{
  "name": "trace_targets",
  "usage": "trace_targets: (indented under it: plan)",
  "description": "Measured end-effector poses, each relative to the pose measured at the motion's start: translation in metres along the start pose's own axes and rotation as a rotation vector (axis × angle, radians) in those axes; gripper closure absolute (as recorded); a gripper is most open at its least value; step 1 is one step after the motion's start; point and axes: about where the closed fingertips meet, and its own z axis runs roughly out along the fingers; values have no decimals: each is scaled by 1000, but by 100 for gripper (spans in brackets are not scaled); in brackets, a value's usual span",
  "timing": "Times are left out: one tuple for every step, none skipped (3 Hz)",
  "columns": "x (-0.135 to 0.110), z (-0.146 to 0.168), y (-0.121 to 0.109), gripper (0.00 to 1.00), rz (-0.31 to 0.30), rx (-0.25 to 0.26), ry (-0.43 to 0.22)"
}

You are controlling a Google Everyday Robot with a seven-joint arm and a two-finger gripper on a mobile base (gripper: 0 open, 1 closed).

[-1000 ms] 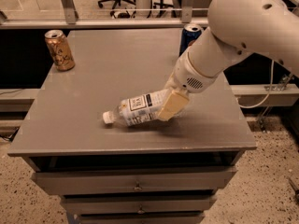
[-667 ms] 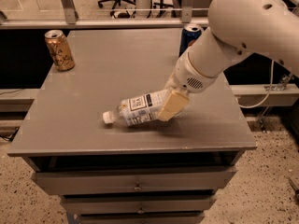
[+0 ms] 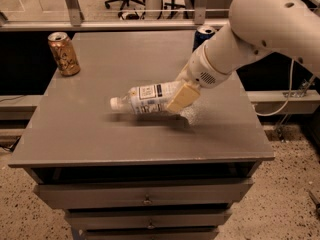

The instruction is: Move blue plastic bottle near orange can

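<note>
The blue plastic bottle [image 3: 147, 98], clear with a white cap and a pale label, hangs on its side a little above the grey table [image 3: 90, 129], cap pointing left, with its shadow below it. My gripper [image 3: 176, 101] is shut on the bottle's base end, and one beige finger [image 3: 183, 97] shows across it. The orange can [image 3: 63, 54] stands upright at the table's far left corner, well apart from the bottle.
A dark blue Pepsi can [image 3: 204, 34] stands at the table's back edge, partly hidden behind my white arm [image 3: 260, 29]. Drawers sit below the tabletop. A railing and office chairs are behind the table.
The bottle has risen off the tabletop in my gripper and now hangs above where it lay. The cans have not moved.
</note>
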Motion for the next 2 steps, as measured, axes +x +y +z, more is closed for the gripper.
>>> trace_targets:
  plan:
    - [-6,14,-53,100,57,81,-42]
    - [-15,34,-96,100,138,165,-63]
